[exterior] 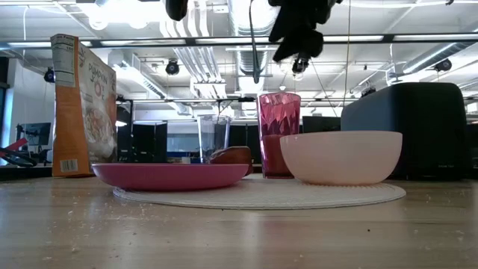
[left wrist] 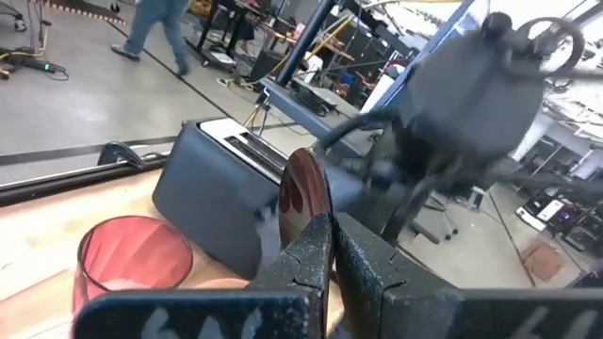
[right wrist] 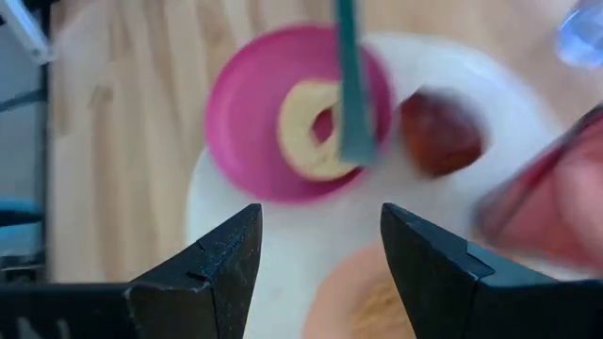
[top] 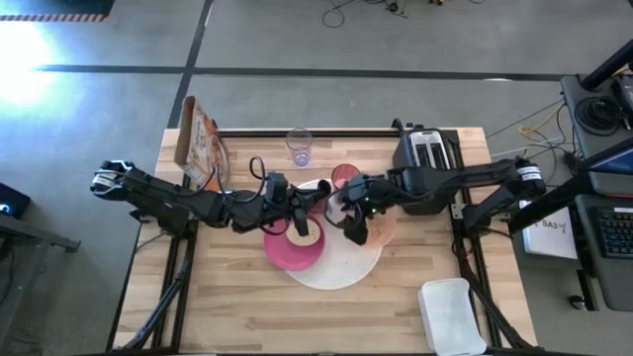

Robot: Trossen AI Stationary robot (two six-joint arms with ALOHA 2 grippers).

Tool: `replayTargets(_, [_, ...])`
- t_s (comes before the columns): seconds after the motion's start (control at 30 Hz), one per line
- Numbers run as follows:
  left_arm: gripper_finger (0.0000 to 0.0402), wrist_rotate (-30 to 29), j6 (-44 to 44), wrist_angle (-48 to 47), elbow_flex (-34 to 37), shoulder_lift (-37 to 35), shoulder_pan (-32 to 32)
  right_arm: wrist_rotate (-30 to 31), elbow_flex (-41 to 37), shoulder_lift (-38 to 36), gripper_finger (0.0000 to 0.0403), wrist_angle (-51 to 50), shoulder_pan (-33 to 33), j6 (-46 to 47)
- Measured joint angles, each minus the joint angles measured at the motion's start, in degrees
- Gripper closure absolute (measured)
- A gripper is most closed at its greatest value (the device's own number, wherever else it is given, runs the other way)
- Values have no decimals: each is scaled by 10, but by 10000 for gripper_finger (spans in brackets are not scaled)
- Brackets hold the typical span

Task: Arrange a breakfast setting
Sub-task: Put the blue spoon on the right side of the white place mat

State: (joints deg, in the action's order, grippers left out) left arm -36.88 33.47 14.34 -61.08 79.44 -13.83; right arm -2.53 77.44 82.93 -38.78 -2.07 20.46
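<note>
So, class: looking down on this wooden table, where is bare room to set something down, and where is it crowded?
Free: the front strip of the wooden table left of the white rectangular container, and the left edge below the orange cereal box. Crowded: the large white round mat, with magenta plate and both grippers overhead.

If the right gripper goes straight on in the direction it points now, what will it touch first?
Probably the white mat: the right gripper, fingers open, points down at the bare mat between the magenta plate and the peach bowl. How high it hangs is unclear.
</note>
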Motion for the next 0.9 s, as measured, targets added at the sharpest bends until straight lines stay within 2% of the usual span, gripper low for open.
replayTargets(0.13, [401,-1,0,-3,2,1,-1,42,20,-12,197,1,1,-54])
replayTargets(0.23, [401,-1,0,-3,2,1,-1,21,29,-15,197,-23,6,-68])
replayTargets(0.37, [401,-1,-6,-3,2,1,-3,26,30,-14,197,-70,21,-48])
replayTargets(0.47, [401,-1,-14,-3,2,-1,-3,26,30,-14,197,-80,34,-66])
replayTargets(0.6, [401,-1,-27,-1,2,-4,-2,25,30,-14,197,-58,49,-79])
replayTargets(0.7, [401,-1,-46,1,2,-4,-2,23,30,-16,197,-26,51,-135])
replayTargets(0.9, [401,-1,-67,10,2,-4,-2,-23,30,-19,197,20,51,-180])
